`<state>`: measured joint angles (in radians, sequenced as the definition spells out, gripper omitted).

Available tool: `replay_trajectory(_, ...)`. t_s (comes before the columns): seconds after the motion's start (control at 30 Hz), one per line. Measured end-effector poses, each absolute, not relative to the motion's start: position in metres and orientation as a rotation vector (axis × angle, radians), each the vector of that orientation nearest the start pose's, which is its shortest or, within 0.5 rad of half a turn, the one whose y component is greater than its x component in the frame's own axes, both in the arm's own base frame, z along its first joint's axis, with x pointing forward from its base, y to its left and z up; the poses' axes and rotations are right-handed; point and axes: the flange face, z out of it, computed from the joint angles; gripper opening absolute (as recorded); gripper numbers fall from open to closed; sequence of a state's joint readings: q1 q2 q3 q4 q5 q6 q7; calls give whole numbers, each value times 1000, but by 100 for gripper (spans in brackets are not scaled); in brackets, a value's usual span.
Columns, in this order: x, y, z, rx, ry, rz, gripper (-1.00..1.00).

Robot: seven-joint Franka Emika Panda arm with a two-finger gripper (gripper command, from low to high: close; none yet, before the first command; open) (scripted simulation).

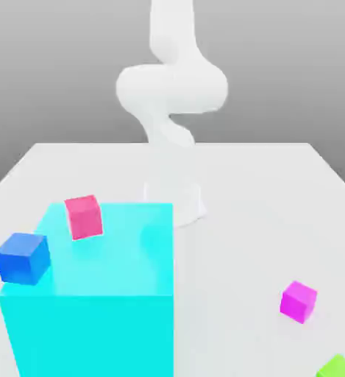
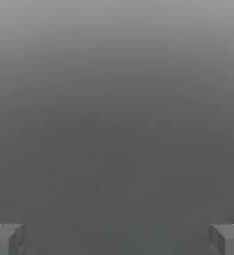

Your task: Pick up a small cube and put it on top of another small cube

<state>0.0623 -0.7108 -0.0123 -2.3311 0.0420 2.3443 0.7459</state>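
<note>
Standing at the far side of the pale table (image 1: 241, 221), the white arm (image 1: 172, 88) rises above its base, its gripper (image 2: 117, 239) spread wide in the hand view with nothing between the fingers. On the cyan block (image 1: 109, 258), at the exterior view's left, sit a red cube (image 1: 84, 217) and, nearer and farther left, a blue cube (image 1: 23, 258). At the right, a magenta cube (image 1: 299, 302) lies beyond a green cube (image 1: 340, 367) near the picture's edge.

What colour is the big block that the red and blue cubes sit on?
Cyan, best seen in the exterior view.
</note>
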Motion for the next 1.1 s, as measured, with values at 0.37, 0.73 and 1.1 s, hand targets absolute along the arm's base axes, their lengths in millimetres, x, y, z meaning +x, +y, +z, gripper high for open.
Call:
replay_trajectory(0.37,447,140,450,-2786,510,-420,0)
replay_trajectory(0.73,379,235,238,-3068,35,-65,0)
replay_trajectory(1.1,354,237,129,-3141,-76,-1,-100)
